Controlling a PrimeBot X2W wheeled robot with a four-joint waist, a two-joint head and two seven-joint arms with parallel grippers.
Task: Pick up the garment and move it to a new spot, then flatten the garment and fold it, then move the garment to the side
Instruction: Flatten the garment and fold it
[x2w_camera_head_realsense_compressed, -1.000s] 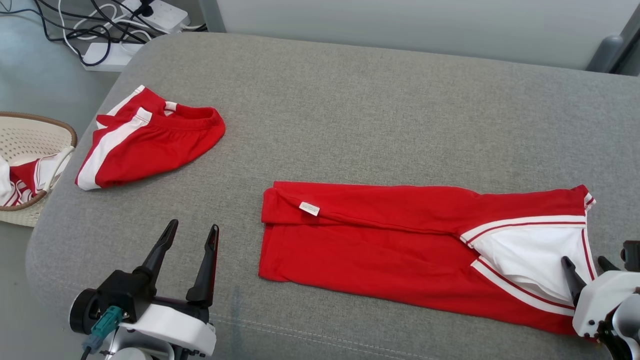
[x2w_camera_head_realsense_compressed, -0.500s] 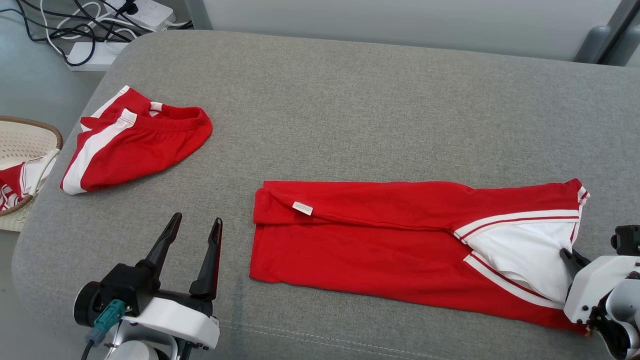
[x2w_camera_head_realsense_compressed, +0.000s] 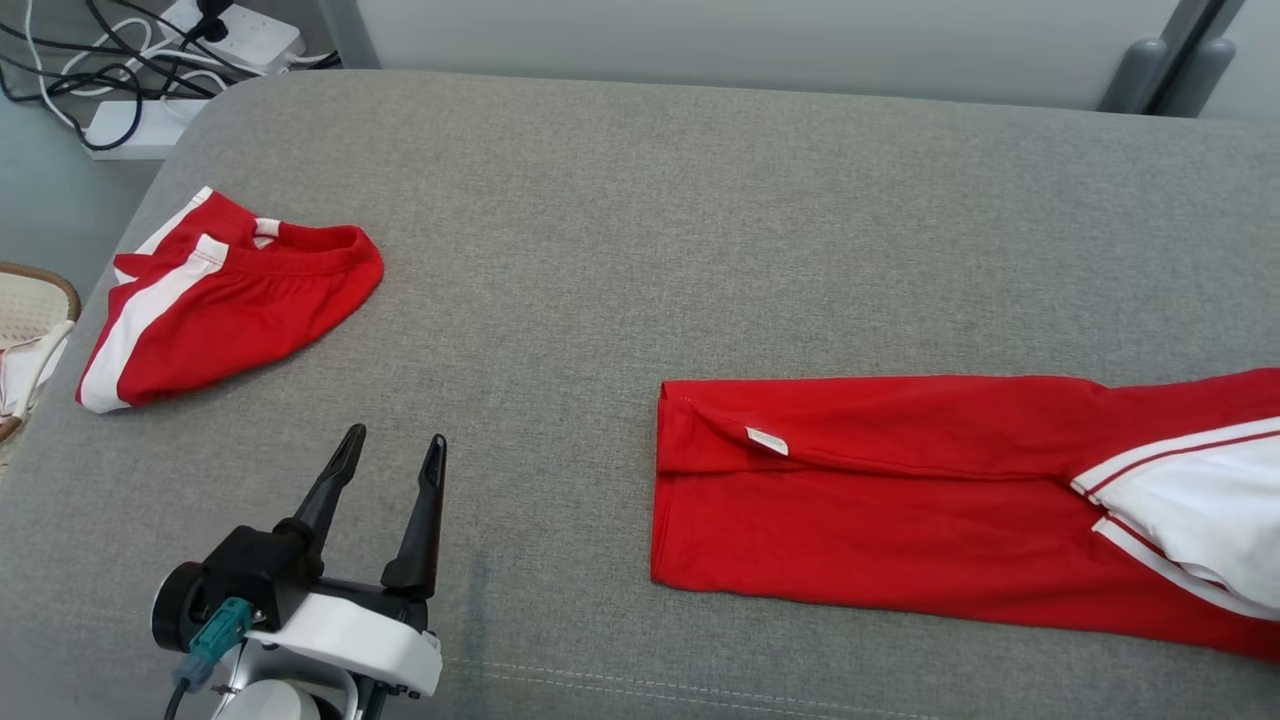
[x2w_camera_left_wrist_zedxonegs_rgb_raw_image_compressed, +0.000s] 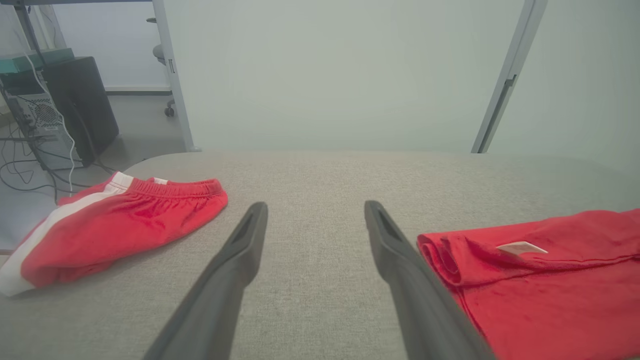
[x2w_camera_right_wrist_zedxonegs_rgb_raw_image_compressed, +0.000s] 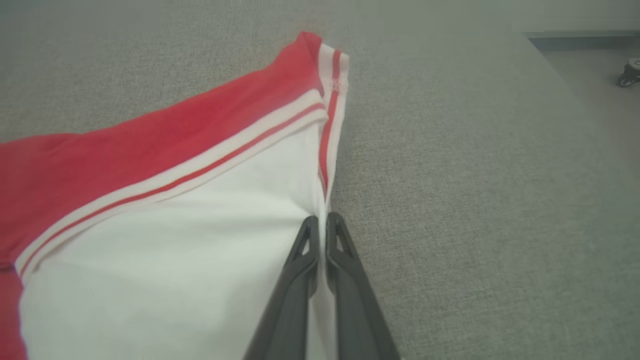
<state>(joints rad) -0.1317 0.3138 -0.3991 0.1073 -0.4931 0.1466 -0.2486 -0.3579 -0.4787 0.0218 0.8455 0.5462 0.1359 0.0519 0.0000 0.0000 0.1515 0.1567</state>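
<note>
The garment (x2w_camera_head_realsense_compressed: 850, 510), red with a white panel trimmed in red-and-white stripes, lies folded lengthwise on the grey padded table (x2w_camera_head_realsense_compressed: 700, 220), running off the right edge of the head view. In the right wrist view my right gripper (x2w_camera_right_wrist_zedxonegs_rgb_raw_image_compressed: 322, 220) is shut on the garment (x2w_camera_right_wrist_zedxonegs_rgb_raw_image_compressed: 150, 150), pinching its white striped edge low over the table. My left gripper (x2w_camera_head_realsense_compressed: 392, 450) is open at the lower left, nothing between its fingers. The left wrist view has the left gripper (x2w_camera_left_wrist_zedxonegs_rgb_raw_image_compressed: 315, 207) just left of the garment's (x2w_camera_left_wrist_zedxonegs_rgb_raw_image_compressed: 550, 280) folded end with the small white label.
A second red and white garment (x2w_camera_head_realsense_compressed: 230, 300) lies folded near the table's far left corner. A woven basket (x2w_camera_head_realsense_compressed: 60, 285) with more clothing stands off the left edge. Power strips and cables (x2w_camera_head_realsense_compressed: 130, 60) lie on the floor beyond.
My right gripper shut on the garment's striped edge and pulled it to the right; the garment slid that way. The head camera also shifted. The left gripper moved a little to the right over the table.
</note>
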